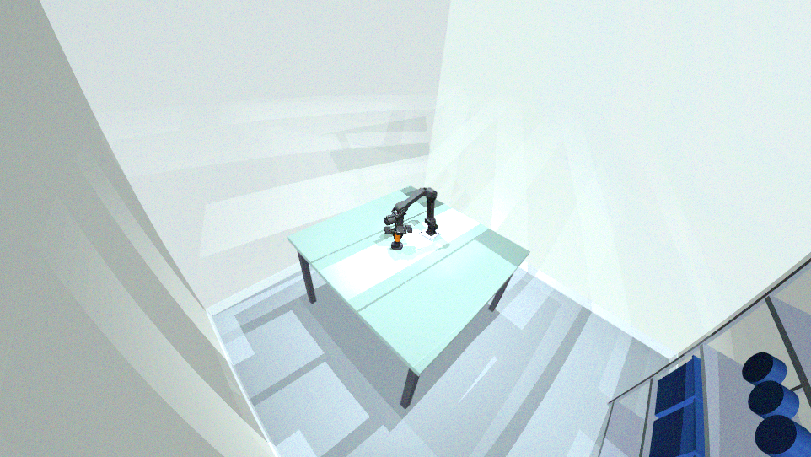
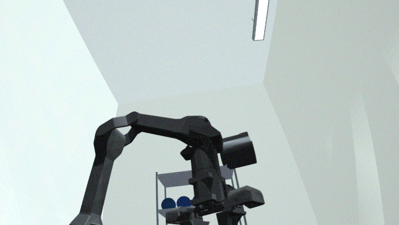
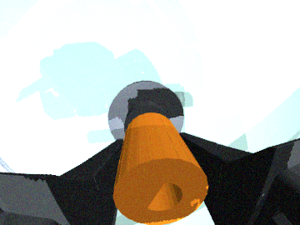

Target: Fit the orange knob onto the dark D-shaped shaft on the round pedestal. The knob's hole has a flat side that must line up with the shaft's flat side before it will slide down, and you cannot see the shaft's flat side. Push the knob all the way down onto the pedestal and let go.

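The orange knob (image 1: 397, 238) (image 3: 152, 146) is upright between the fingers of my gripper (image 1: 397, 232) (image 3: 152, 142), which is shut on it. In the wrist view the knob's top face shows a hole with a flat side. The dark round pedestal (image 1: 396, 246) (image 3: 117, 104) stands directly below the knob, and its disc shows beyond the knob's lower end in the wrist view. The shaft cannot be made out apart from the knob and the shadow, so I cannot tell whether the knob is on it. In the exterior view the knob and pedestal are out of sight.
The pale green table (image 1: 431, 306) carries the arm's base (image 1: 431, 231), behind and right of the pedestal in the top view. A shelf unit with blue bins (image 1: 675, 389) and blue cylinders (image 1: 765, 368) (image 2: 168, 203) stands away from the table. Shadows cross the table.
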Controlling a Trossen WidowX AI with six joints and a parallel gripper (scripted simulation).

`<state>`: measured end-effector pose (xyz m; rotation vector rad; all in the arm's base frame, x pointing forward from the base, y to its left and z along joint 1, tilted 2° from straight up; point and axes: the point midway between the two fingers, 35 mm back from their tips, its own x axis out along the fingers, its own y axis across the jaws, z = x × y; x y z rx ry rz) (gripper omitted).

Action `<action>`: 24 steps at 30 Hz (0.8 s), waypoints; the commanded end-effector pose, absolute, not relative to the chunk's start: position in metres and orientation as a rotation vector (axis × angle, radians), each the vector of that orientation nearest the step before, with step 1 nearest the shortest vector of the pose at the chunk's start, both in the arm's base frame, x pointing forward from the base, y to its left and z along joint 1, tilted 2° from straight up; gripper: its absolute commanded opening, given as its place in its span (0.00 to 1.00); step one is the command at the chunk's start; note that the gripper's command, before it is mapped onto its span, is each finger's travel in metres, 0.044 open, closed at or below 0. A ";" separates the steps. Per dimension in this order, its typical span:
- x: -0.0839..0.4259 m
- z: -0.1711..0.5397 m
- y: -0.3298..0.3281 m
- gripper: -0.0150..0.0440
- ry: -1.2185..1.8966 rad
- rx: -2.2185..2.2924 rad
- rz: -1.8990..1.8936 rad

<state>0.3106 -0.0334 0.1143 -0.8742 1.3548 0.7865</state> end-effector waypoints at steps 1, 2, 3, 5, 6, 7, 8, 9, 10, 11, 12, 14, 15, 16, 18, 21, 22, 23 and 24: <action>0.307 0.113 -0.033 0.25 1.350 -0.880 0.794; 0.308 0.112 -0.033 0.25 1.350 -0.880 0.794; 0.308 0.112 -0.033 0.25 1.350 -0.880 0.794; 0.308 0.112 -0.033 0.25 1.350 -0.880 0.794; 0.308 0.112 -0.033 0.25 1.350 -0.880 0.794; 0.308 0.112 -0.033 0.25 1.350 -0.880 0.794; 0.308 0.112 -0.033 0.25 1.350 -0.880 0.794; 0.308 0.112 -0.033 0.25 1.350 -0.880 0.794; 0.309 0.112 -0.033 0.25 1.350 -0.880 0.794; 0.309 0.112 -0.033 0.25 1.350 -0.880 0.794; 0.309 0.112 -0.033 0.25 1.350 -0.880 0.794; 0.310 0.112 -0.033 0.25 1.350 -0.880 0.794; 0.310 0.112 -0.033 0.25 1.350 -0.880 0.794; 0.310 0.112 -0.033 0.25 1.350 -0.880 0.794; 0.310 0.112 -0.033 0.25 1.350 -0.880 0.794; 0.310 0.112 -0.033 0.25 1.350 -0.880 0.794; 0.310 0.112 -0.033 0.25 1.350 -0.880 0.794; 0.310 0.113 -0.033 0.25 1.350 -0.880 0.794; 0.310 0.113 -0.033 0.25 1.350 -0.880 0.794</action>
